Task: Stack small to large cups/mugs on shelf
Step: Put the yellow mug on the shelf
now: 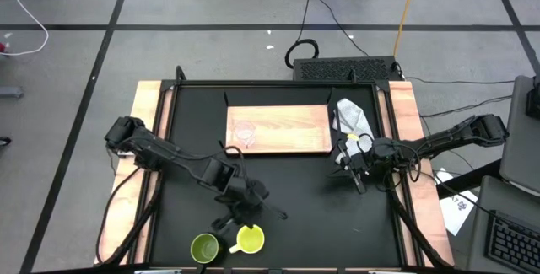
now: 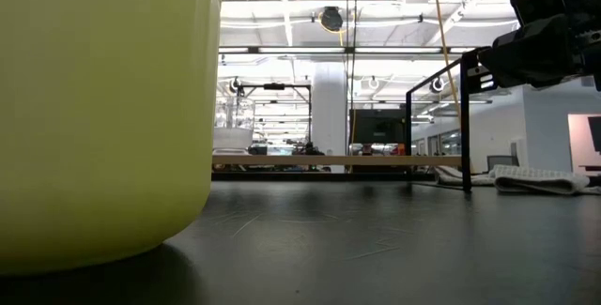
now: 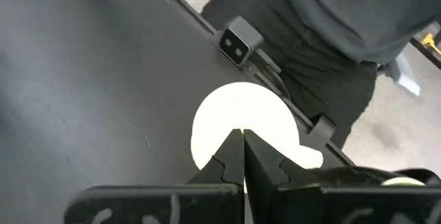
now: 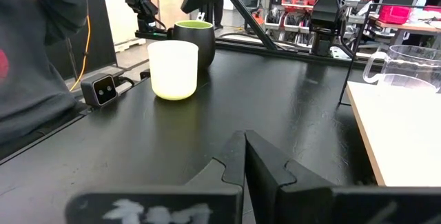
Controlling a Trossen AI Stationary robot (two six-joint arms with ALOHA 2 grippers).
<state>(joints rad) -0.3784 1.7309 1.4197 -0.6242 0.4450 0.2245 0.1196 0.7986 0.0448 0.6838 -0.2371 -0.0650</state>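
The yellow mug (image 1: 250, 239) stands upright on its base near the table's near edge, with the olive-green mug (image 1: 205, 248) just to its left. The clear glass cup (image 1: 245, 132) stands on the wooden shelf board (image 1: 287, 126). My left gripper (image 1: 243, 211) is shut and hovers just above the yellow mug (image 3: 241, 117), whose handle (image 3: 310, 156) points sideways. My right gripper (image 1: 354, 171) is shut and waits low over the table, right of the board. From there it faces the yellow mug (image 4: 173, 69), the olive mug (image 4: 194, 41) and the glass cup (image 4: 406, 62).
A white cloth (image 1: 354, 118) lies at the board's right end. A small camera (image 3: 238, 41) sits at the table's near edge, and a person (image 3: 331, 38) stands right behind it. Bare black table lies between the mugs and the board (image 2: 338, 161).
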